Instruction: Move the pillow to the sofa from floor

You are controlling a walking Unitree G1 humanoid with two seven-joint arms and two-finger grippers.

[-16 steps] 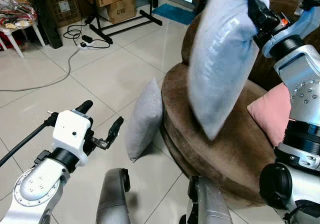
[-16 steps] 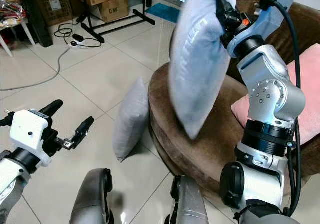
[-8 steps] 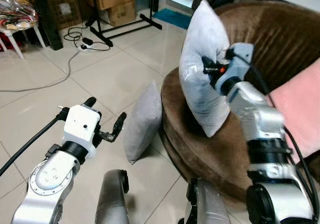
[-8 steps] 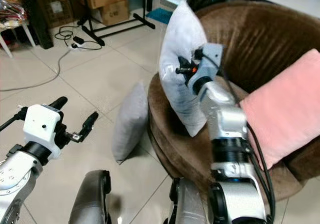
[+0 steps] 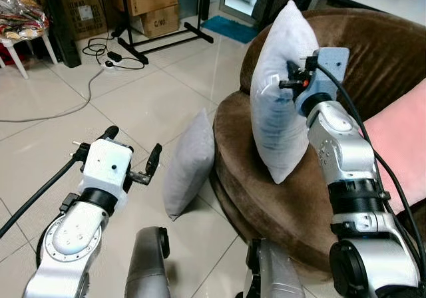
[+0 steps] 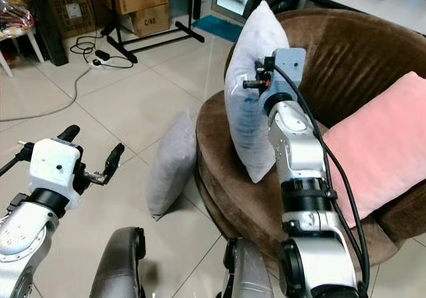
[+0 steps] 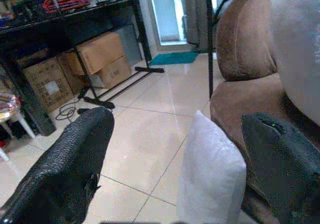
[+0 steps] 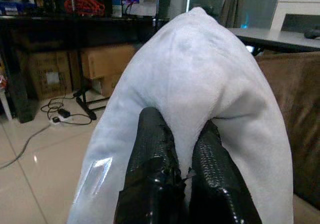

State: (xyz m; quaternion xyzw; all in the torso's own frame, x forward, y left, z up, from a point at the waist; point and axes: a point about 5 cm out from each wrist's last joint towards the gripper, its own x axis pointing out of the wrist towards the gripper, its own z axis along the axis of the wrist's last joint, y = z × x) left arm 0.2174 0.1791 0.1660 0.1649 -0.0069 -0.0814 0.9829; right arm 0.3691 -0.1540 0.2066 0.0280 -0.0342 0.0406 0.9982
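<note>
Your right gripper (image 8: 187,181) has its jaws pinched on a fold of the light blue pillow (image 5: 279,92), which hangs upright below them with its lower corner resting on the seat of the brown sofa (image 5: 279,201), beside the pink cushion (image 6: 383,138). Your left gripper (image 5: 133,161) stands with jaws spread and nothing between them, the grey pillow (image 5: 190,165) just ahead of them on the tiled floor (image 5: 133,98), leaning against the sofa base. By my judgement one pillow is delivered but not released; the grey one is untouched.
</note>
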